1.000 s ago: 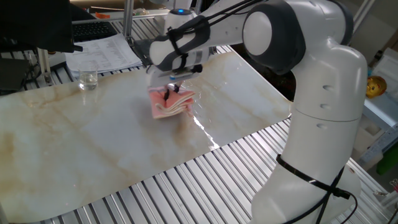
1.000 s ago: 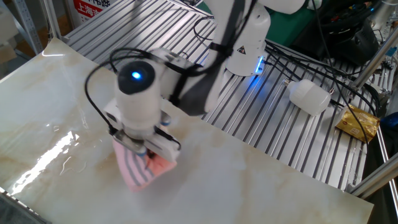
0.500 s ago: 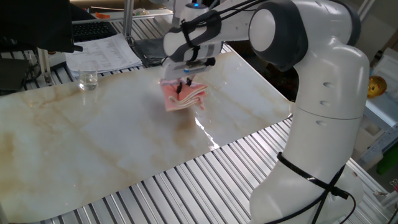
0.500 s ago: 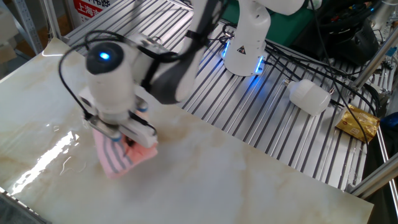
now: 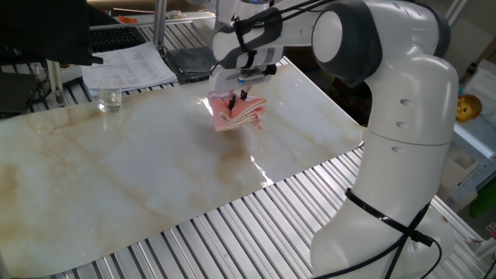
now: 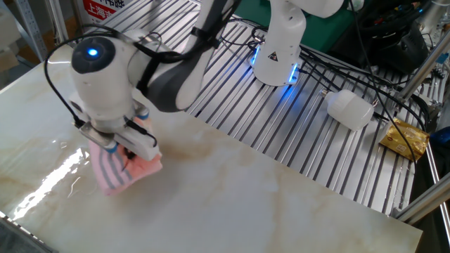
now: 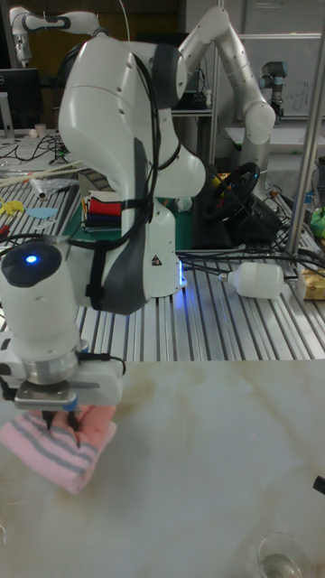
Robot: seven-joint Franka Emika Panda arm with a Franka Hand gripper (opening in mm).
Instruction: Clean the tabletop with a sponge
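The sponge (image 5: 239, 114) (image 6: 119, 169) (image 7: 63, 444) is a salmon-pink folded pad with grey-and-white stripes along one edge. It is held up above the tabletop (image 5: 139, 170) (image 6: 232, 204) (image 7: 208, 470), a glossy cream marble slab with tan veins. My gripper (image 5: 239, 98) (image 6: 125, 150) (image 7: 58, 417) points straight down into the pad, with its dark fingertips shut on the sponge's folds. In the one fixed view the sponge sits toward the slab's far right side.
A clear glass (image 5: 109, 98) (image 7: 282, 553) stands on the slab. Papers (image 5: 128, 66) and a dark grey cloth (image 5: 186, 62) lie beyond the far edge on the ribbed metal slats (image 5: 271, 225). A white light bulb (image 6: 350, 109) and a yellow packet (image 6: 404, 137) lie on the slats.
My gripper has carried the sponge above the slab: rightward and away in the one fixed view, leftward in the other fixed view. The grip has stayed shut.
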